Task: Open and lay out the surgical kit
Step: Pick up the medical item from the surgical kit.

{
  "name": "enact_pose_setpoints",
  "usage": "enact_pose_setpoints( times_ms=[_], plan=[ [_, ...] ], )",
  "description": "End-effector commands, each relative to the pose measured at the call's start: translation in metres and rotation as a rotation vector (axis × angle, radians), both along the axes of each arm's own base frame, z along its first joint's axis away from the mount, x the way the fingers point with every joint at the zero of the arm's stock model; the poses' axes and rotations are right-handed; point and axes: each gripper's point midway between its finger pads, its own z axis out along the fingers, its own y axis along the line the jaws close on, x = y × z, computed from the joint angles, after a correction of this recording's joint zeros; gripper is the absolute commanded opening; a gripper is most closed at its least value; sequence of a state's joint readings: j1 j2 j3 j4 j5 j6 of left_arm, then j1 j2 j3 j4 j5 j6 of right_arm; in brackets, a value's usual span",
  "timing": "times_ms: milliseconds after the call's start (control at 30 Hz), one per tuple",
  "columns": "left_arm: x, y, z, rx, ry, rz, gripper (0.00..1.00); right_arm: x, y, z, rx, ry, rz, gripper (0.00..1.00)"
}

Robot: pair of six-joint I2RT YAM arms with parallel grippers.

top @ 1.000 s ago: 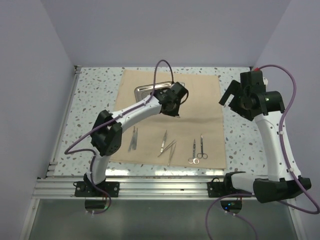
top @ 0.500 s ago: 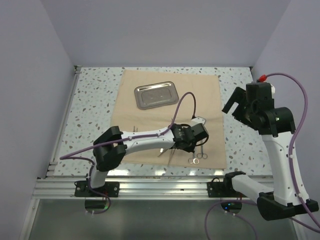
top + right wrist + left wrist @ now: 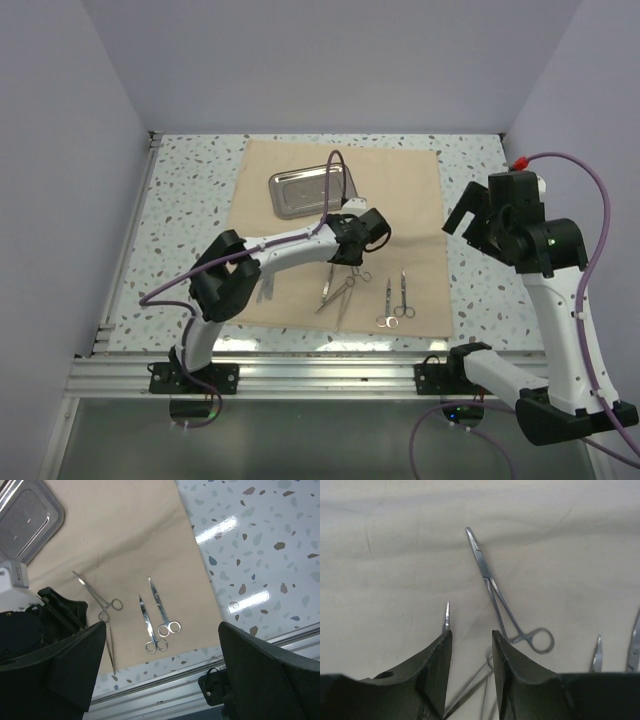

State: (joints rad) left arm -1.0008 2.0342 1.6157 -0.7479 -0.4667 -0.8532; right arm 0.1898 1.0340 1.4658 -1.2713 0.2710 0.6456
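Kit lies unwrapped on the table [image 3: 190, 200], its cloth [image 3: 400, 190] spread flat as a clean field. Nearest the bases, two scissors [image 3: 396, 300] sit side by side without touching, rings toward us, so each can be seen and reached. Just left, forceps [image 3: 495, 592] cross a loose cluster of thin instruments, and that bunch looks unsorted to me. Tweezers [image 3: 267, 280] rest further left. Left gripper [image 3: 470, 635] hovers over the cluster, jaws slightly parted and gripping nothing, likely lining up a pick. Right gripper [image 3: 460, 213] hangs high beyond the cloth's right edge, spread wide, empty, out of the way. Farthest back, the tray [image 3: 278, 185] sits bare.
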Motion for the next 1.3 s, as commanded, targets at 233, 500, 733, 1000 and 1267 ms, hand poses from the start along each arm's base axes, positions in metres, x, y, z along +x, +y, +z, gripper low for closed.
enact_pose_setpoints(
  times_ms=[233, 500, 733, 1000, 1267],
  plan=[
    [0.044, -0.015, -0.019, -0.009, -0.017, -0.001, 0.41, 0.013, -0.002, 0.001, -0.037, 0.017, 0.002, 0.98],
    [0.057, -0.029, -0.004, -0.068, -0.029, -0.008, 0.41, 0.019, -0.001, -0.014, -0.051, 0.06, 0.006, 0.98],
    [0.054, -0.028, -0.011, -0.062, -0.004, 0.014, 0.4, 0.026, 0.003, -0.015, -0.058, 0.064, 0.023, 0.98],
    [0.053, -0.033, -0.043, -0.046, 0.046, 0.024, 0.39, 0.027, 0.008, -0.018, -0.084, 0.073, 0.054, 0.99],
    [0.051, -0.035, -0.065, -0.04, 0.097, 0.05, 0.08, 0.025, 0.011, -0.015, -0.135, 0.071, 0.093, 0.98]
  ],
)
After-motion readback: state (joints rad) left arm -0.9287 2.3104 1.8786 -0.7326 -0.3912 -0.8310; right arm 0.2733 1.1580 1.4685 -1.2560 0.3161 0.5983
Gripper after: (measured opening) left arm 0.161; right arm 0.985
